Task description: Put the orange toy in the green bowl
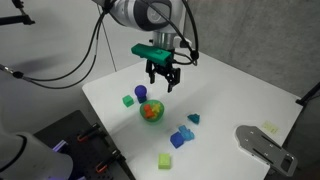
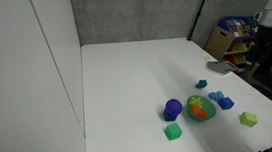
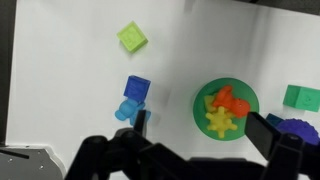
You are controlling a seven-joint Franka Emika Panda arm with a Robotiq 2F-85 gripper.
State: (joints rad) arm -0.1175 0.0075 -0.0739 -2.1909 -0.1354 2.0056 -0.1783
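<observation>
The green bowl (image 3: 199,108) holds the orange toy (image 3: 230,101) lying beside a yellow gear-shaped toy (image 3: 221,123). My gripper (image 3: 205,135) is open and empty, its two dark fingers high above the table. In an exterior view my gripper (image 1: 163,80) hangs high above the table, apart from the bowl. The bowl (image 2: 192,110) with the orange toy (image 2: 202,111) also shows in an exterior view where my gripper is at the upper right edge.
Around the bowl lie a purple toy (image 1: 141,92), a small green cube (image 1: 127,100), blue blocks (image 1: 180,136), a teal piece (image 1: 193,118) and a light green block (image 1: 164,160). A grey object (image 1: 262,145) sits at the table's corner.
</observation>
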